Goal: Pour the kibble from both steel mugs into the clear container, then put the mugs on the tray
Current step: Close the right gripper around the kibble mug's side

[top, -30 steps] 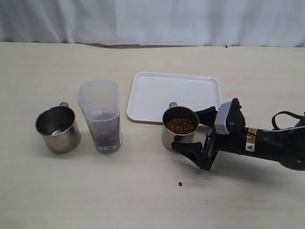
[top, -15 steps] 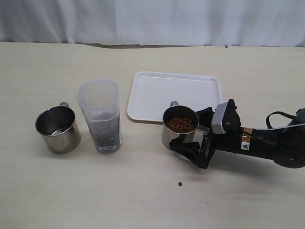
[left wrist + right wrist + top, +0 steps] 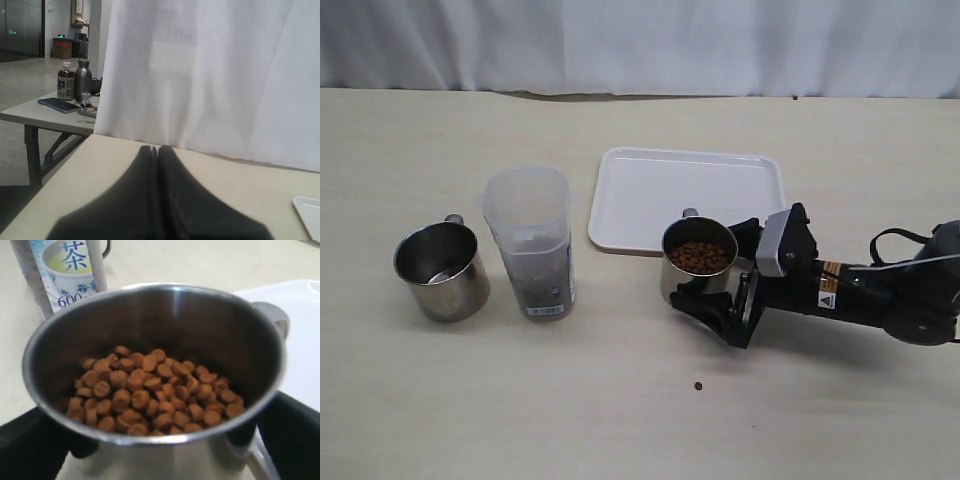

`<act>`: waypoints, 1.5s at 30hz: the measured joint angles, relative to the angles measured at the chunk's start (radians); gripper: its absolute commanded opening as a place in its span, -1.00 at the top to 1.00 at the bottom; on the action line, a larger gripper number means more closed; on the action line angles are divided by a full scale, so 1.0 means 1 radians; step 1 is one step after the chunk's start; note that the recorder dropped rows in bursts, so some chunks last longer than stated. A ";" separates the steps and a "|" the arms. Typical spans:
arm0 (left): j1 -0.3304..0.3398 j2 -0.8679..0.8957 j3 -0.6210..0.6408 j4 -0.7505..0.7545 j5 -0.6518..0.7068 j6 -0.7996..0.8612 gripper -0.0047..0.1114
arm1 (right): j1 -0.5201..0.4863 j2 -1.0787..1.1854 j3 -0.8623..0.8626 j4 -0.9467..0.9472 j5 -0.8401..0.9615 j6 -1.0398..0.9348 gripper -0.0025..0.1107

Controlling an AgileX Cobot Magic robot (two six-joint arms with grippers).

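One steel mug [image 3: 698, 285] full of kibble [image 3: 699, 257] stands just in front of the white tray [image 3: 650, 190]. My right gripper [image 3: 713, 261] is open, lying low on the table with one finger on each side of this mug. In the right wrist view the mug [image 3: 165, 460] fills the frame between the dark fingers [image 3: 30, 445], its kibble [image 3: 150, 395] in plain sight. The other steel mug [image 3: 440, 270] stands empty at the left, beside the clear container [image 3: 530, 245], which holds some kibble at its bottom. My left gripper [image 3: 158, 148] is shut on nothing and is outside the exterior view.
A single stray pellet [image 3: 698, 386] lies on the table in front of the right arm. The container's label [image 3: 65, 270] shows just behind the full mug. A white curtain hangs along the far table edge. A tray corner [image 3: 307, 207] shows in the left wrist view.
The right arm has slid left, so its open fingers now reach farther along both sides of the full mug. The mug has barely moved. The left gripper is unchanged.
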 measured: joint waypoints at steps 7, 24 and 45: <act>0.000 0.000 0.000 0.000 0.000 0.000 0.92 | 0.063 0.000 0.000 0.089 0.000 -0.071 -0.38; 0.000 0.000 0.000 0.000 0.000 0.000 0.92 | 0.077 0.000 0.000 0.117 0.002 -0.097 -0.06; 0.000 0.000 0.000 0.000 0.000 0.000 0.92 | 0.077 0.000 0.000 0.161 0.002 -0.062 -0.30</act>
